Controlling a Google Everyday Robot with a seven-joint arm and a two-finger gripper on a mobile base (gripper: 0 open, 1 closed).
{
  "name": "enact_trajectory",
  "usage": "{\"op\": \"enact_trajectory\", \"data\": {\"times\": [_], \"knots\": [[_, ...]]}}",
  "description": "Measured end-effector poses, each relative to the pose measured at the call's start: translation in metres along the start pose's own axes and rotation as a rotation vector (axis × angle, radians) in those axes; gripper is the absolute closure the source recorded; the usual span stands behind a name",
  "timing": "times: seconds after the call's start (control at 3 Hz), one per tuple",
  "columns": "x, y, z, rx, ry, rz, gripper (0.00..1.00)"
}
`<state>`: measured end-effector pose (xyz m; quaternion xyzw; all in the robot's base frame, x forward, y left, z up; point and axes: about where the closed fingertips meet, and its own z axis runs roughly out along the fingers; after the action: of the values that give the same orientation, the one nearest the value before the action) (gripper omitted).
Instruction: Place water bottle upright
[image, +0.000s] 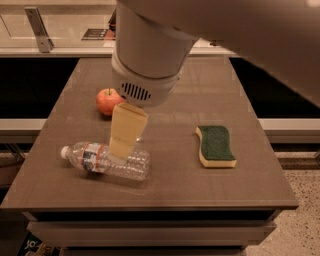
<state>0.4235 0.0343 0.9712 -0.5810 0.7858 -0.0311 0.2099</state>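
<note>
The water bottle (100, 160) lies on its side near the front left of the brown table (210, 95). It is clear ribbed plastic with its white cap pointing left and a red-and-blue label near the neck. My gripper (120, 150) hangs down from the large white arm (150, 50), and its pale yellow tip sits right over the bottle's middle, well above its top surface. The bottle part behind the gripper is hidden.
A red apple (109, 101) sits behind the bottle, partly hidden by the arm. A green-and-yellow sponge (216, 146) lies at the right. A counter with a metal bracket (39, 29) runs along the back.
</note>
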Motion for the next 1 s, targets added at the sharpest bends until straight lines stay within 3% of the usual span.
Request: {"op": "enact_trajectory", "data": {"times": [0.33, 1.0], "knots": [[-0.015, 0.002, 0.015, -0.027, 0.013, -0.031, 0.0], [-0.034, 0.005, 0.071, -0.144, 0.053, -0.069, 0.0]]}}
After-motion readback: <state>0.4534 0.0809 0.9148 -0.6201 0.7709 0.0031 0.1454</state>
